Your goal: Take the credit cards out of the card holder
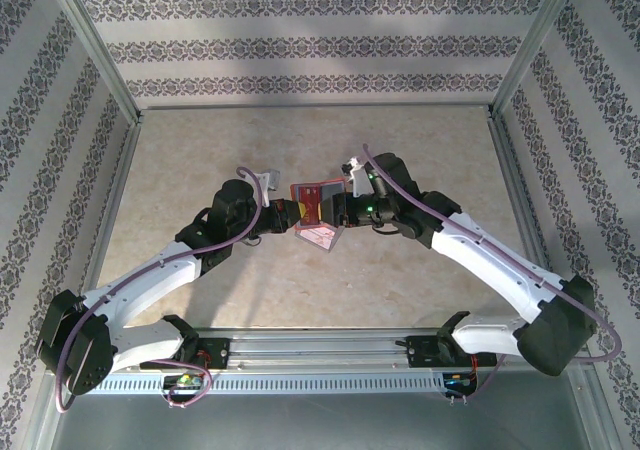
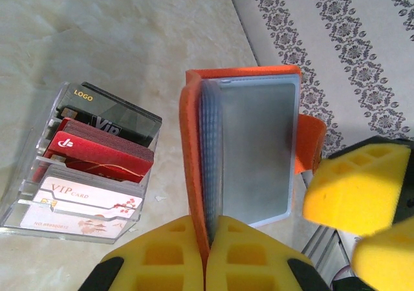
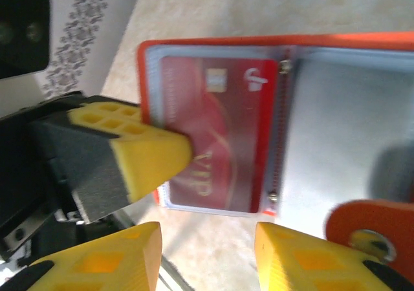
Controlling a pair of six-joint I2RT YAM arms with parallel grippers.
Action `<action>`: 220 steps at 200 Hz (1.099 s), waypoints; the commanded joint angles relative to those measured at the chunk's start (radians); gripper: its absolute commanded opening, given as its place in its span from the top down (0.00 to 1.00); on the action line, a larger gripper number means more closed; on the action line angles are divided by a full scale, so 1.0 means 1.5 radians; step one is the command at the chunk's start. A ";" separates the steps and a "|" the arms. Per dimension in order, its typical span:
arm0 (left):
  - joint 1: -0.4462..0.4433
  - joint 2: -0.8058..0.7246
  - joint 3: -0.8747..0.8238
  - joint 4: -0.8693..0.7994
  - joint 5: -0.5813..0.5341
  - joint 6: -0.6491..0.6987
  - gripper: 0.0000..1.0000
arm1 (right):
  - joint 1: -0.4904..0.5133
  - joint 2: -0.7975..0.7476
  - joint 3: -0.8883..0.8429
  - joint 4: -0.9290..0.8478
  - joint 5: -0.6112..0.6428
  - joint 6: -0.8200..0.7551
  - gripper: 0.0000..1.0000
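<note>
The left claw point(image 2: 206, 246), its yellow pads pressed together, grips the orange cover edge of the card holder point(image 2: 255, 149), which stands open just ahead of it above the counter point(image 2: 129, 26). The right claw point(image 3: 207, 255) has its jaws apart with nothing between them, just short of the holder's edge, with a red card point(image 3: 220, 136) pocketed ahead to its left. A clear box point(image 2: 19, 197) of cards sits left of the left claw.
</note>
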 commanded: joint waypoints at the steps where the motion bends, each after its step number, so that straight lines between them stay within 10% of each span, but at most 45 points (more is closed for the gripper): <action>1: -0.002 -0.009 0.017 0.015 0.005 0.010 1.00 | -0.020 -0.020 0.018 -0.044 0.084 -0.024 0.57; 94: -0.002 -0.006 0.011 0.040 0.014 0.001 1.00 | -0.071 -0.048 -0.027 -0.016 0.009 -0.011 0.57; 220: -0.002 0.004 0.015 0.025 -0.001 -0.003 1.00 | 0.030 0.015 0.006 -0.016 0.093 -0.001 0.54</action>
